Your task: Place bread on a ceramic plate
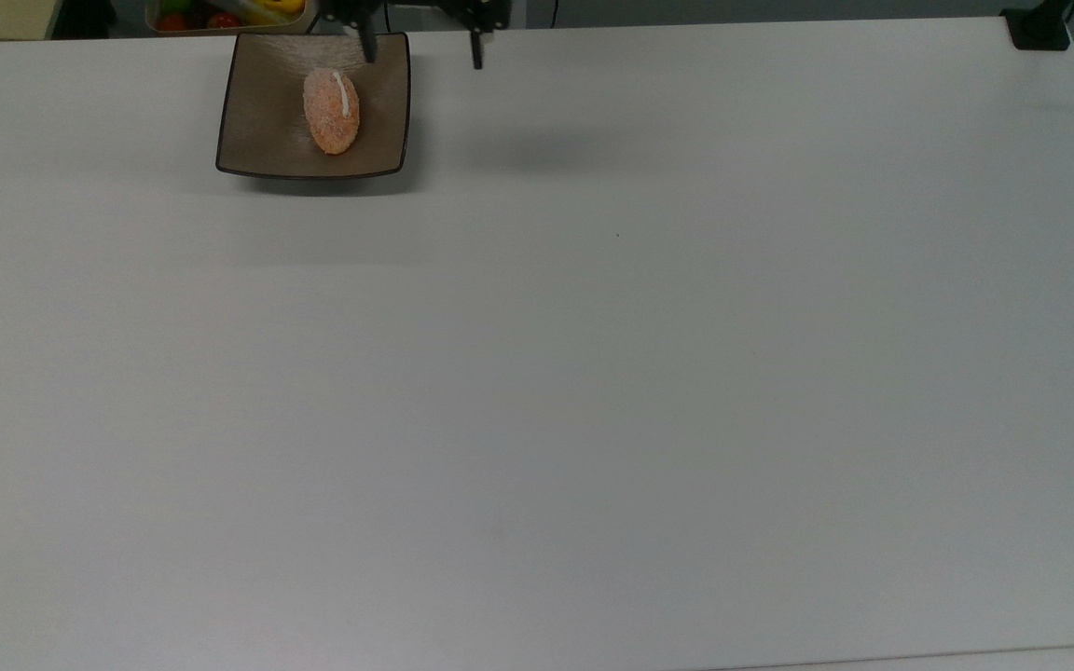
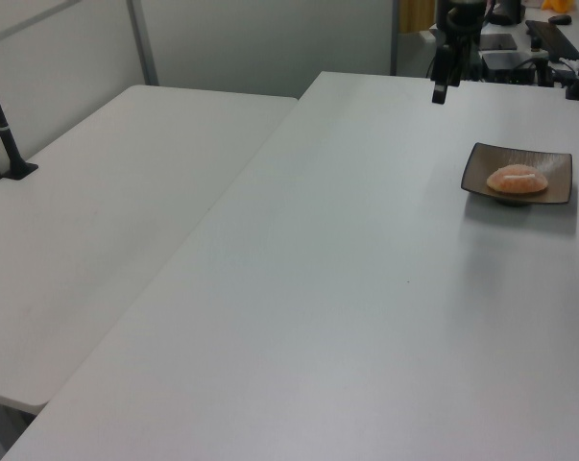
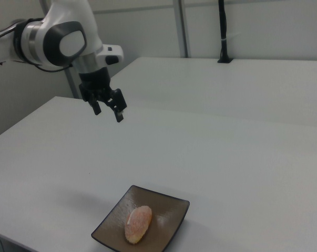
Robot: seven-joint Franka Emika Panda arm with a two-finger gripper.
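Now you have the bread (image 1: pixel 331 112) lying on the ceramic plate (image 1: pixel 267 140), near the far left corner of the worktop (image 1: pixel 593 373) in the top view, its white cream line facing up. Your end effector (image 3: pixel 108 111) hangs above the worktop, well apart from the plate, with its fingers (image 1: pixel 368 45) spread apart and holding nothing. Beyond the plate's far edge you can see a tray of colourful fruit (image 1: pixel 220 14).

Bread (image 1: pixel 331 112) on the ceramic plate (image 1: pixel 262 121), plate at the top view's upper left of the table (image 1: pixel 593 373)
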